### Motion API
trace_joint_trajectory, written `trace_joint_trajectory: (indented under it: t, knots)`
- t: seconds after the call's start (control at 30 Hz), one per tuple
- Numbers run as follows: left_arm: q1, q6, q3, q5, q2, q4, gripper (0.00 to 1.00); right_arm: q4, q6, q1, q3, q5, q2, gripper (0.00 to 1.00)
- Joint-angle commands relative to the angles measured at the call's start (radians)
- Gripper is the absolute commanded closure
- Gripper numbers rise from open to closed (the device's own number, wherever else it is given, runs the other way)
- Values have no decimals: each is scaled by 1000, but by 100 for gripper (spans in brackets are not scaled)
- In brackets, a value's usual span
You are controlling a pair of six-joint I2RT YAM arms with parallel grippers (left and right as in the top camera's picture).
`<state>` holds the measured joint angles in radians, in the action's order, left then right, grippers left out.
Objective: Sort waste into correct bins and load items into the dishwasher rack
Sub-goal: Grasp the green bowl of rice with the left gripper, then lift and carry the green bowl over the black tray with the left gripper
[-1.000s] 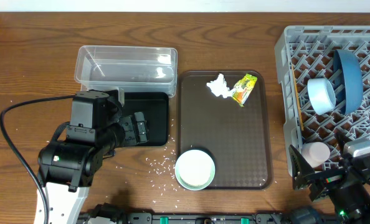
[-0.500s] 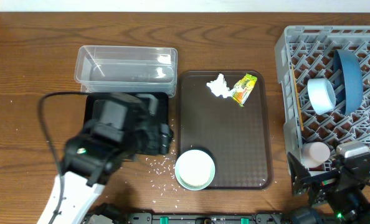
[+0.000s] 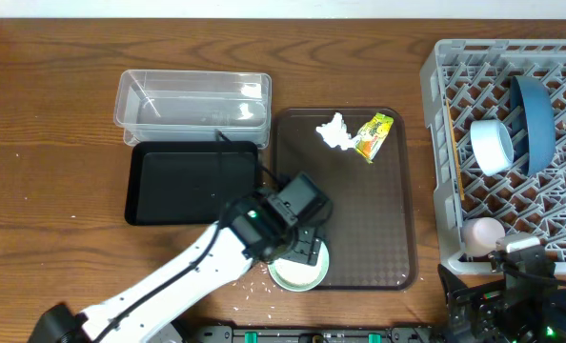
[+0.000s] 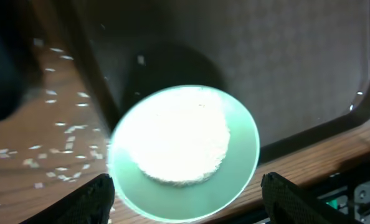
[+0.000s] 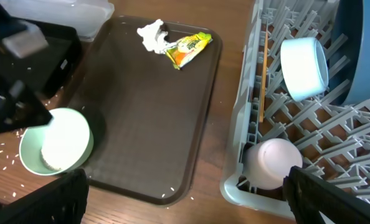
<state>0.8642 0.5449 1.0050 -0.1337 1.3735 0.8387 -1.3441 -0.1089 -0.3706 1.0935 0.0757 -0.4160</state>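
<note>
A pale green bowl (image 3: 297,274) holding white rice (image 4: 182,140) sits on the front left corner of the brown tray (image 3: 359,219). My left gripper (image 3: 307,250) is open just above it, with its fingers either side of the bowl (image 4: 186,205). Loose rice grains (image 3: 245,252) lie on the table beside it. The tissue (image 3: 333,131) and wrapper (image 3: 373,135) lie at the tray's back. The rack (image 3: 435,114) holds the blue bowl (image 3: 535,119), small bowl (image 3: 493,148), pink cup (image 3: 483,233) and chopsticks (image 3: 454,157). My right gripper (image 5: 185,202) is open and empty.
The clear tub (image 3: 192,100) stands at the back left, with the black tray (image 3: 192,186) right in front of it. Both look empty. The left arm lies across the table's front left, and its cable runs over the black tray.
My left arm has swung right, from over the black tray to over the green bowl. My right arm has drawn back toward the table's front edge.
</note>
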Motion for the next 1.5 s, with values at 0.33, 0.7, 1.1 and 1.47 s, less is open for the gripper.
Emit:
trace_joint_trajectory:
  t: [0.33, 0.7, 1.1, 1.47]
  knots:
    - [128, 52, -3, -11, 254, -190, 37, -2, 13, -9, 8, 6, 3, 1]
    - [127, 33, 0, -50, 320, -235, 72, -2, 13, -9, 8, 6, 3, 1]
    - [127, -32, 34, -50, 319, -232, 93, -2, 13, -9, 8, 6, 3, 1]
    - [82, -179, 267, 41, 317, -23, 94, -2, 13, -9, 8, 6, 3, 1]
